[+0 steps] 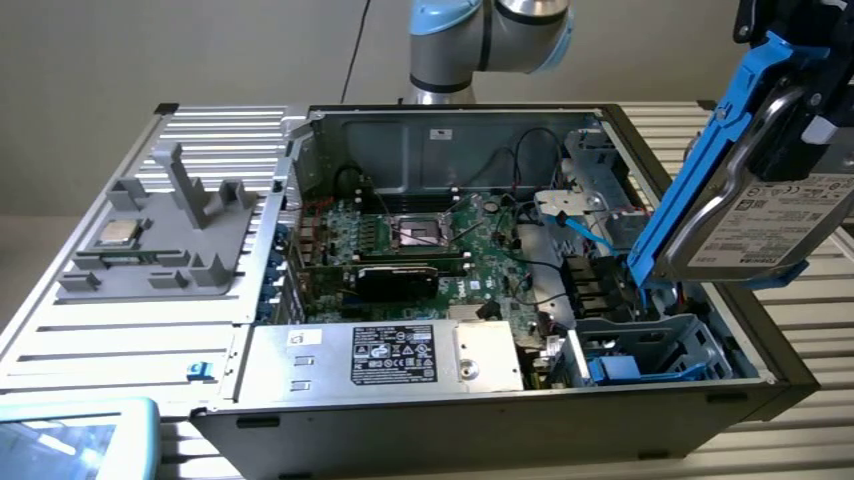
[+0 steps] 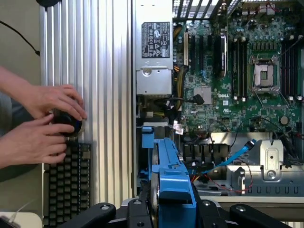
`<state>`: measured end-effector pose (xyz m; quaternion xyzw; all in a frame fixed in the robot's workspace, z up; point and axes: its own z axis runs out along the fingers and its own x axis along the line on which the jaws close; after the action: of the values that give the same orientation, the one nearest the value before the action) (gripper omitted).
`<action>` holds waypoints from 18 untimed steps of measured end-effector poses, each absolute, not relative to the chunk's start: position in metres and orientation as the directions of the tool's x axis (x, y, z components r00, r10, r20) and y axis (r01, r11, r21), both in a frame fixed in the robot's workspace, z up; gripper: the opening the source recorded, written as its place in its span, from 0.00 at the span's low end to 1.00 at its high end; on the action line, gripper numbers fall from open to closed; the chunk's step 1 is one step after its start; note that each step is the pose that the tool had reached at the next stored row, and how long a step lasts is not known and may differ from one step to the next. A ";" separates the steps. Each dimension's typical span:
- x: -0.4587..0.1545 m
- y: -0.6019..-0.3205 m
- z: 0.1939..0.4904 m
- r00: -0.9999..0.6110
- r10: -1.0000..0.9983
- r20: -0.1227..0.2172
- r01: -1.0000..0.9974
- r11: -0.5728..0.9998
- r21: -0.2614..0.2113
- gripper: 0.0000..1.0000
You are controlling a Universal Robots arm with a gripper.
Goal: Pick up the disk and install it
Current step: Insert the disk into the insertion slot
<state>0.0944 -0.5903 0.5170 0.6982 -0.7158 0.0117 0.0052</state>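
The disk [image 1: 767, 215] is a silver-grey drive with a white label in a bright blue carrier. It hangs tilted, nearly upright, above the exterior view's right end of the open computer case [image 1: 267, 425]. My gripper [image 1: 798, 120] is shut on its upper part, a black finger on each flat side. In the wrist view the disk [image 2: 171, 183] is edge-on between my gripper's [image 2: 173, 213] two black fingers [image 2: 135, 213]. Beneath it lie the metal drive cage [image 1: 654, 350] and its blue tray.
A silver power supply with a black label [image 1: 394, 355] fills the case's near corner beside the motherboard [image 1: 427, 235]. A blue cable [image 1: 587, 232] crosses near the cage. A grey fixture with a CPU chip [image 1: 118, 232] sits on the slatted table. A person's hands [image 2: 45, 121] rest by a keyboard [image 2: 66, 185].
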 end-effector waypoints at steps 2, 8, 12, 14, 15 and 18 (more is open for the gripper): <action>0.094 -0.590 0.517 -0.025 -0.999 0.024 -1.000 0.025 -0.010 0.37; 0.092 -0.589 0.516 -0.025 -0.999 0.026 -1.000 0.025 -0.016 0.37; 0.091 -0.589 0.513 -0.025 -0.999 0.026 -0.999 0.025 -0.025 0.37; 0.090 -0.589 0.511 -0.026 -0.999 0.026 -0.999 0.025 -0.031 0.37; 0.089 -0.589 0.509 -0.026 -0.999 0.026 -0.999 0.025 -0.033 0.37; 0.087 -0.588 0.504 -0.026 -0.999 0.026 -0.999 0.025 -0.034 0.37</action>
<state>0.0870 -0.5878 0.5035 0.6979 -0.7158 0.0212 -0.0027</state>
